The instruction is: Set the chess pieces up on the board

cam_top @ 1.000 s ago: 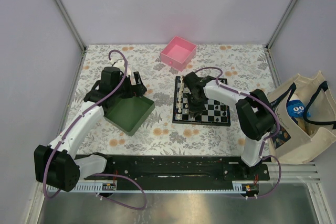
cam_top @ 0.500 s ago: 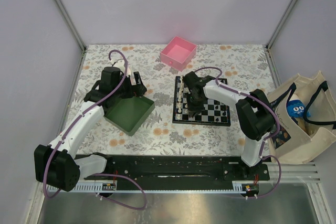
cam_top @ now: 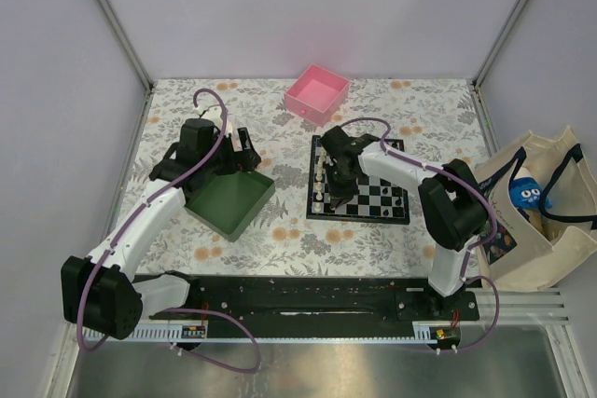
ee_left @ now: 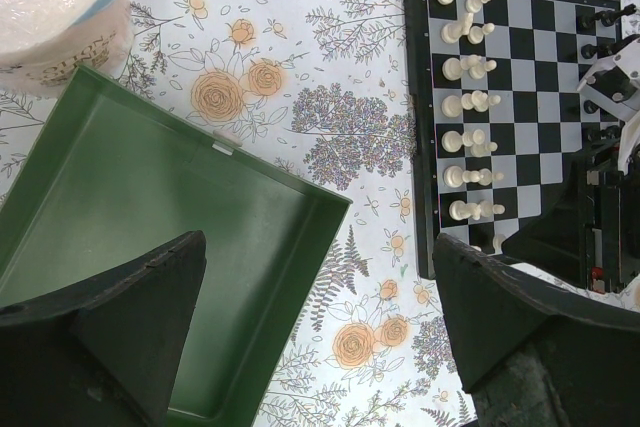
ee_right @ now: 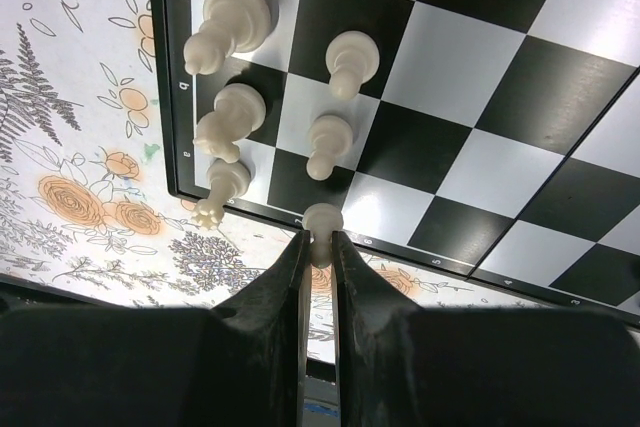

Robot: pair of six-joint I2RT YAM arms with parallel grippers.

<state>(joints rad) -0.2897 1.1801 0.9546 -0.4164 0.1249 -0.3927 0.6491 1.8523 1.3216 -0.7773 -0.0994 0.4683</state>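
Observation:
The chequered board (cam_top: 378, 200) lies right of centre, also in the left wrist view (ee_left: 520, 47) and the right wrist view (ee_right: 480, 107). Cream-white pieces (ee_left: 465, 107) stand in two columns along its left side; black pieces (ee_left: 600, 32) stand at its right. My right gripper (ee_right: 320, 247) is shut on a cream-white pawn (ee_right: 322, 219), held over the board's near-left corner (cam_top: 336, 184). My left gripper (cam_top: 238, 157) is open and empty, above the green tray (ee_left: 150, 247), its fingers (ee_left: 130, 327) spread wide.
A pink box (cam_top: 317, 93) stands at the back centre. A white roll (ee_left: 55, 7) sits beside the tray's far corner. A cream tote bag (cam_top: 532, 207) with a blue toy lies off the table's right edge. Floral cloth covers the table.
My right gripper has shifted slightly left and back over the board's left side. The left arm has not moved.

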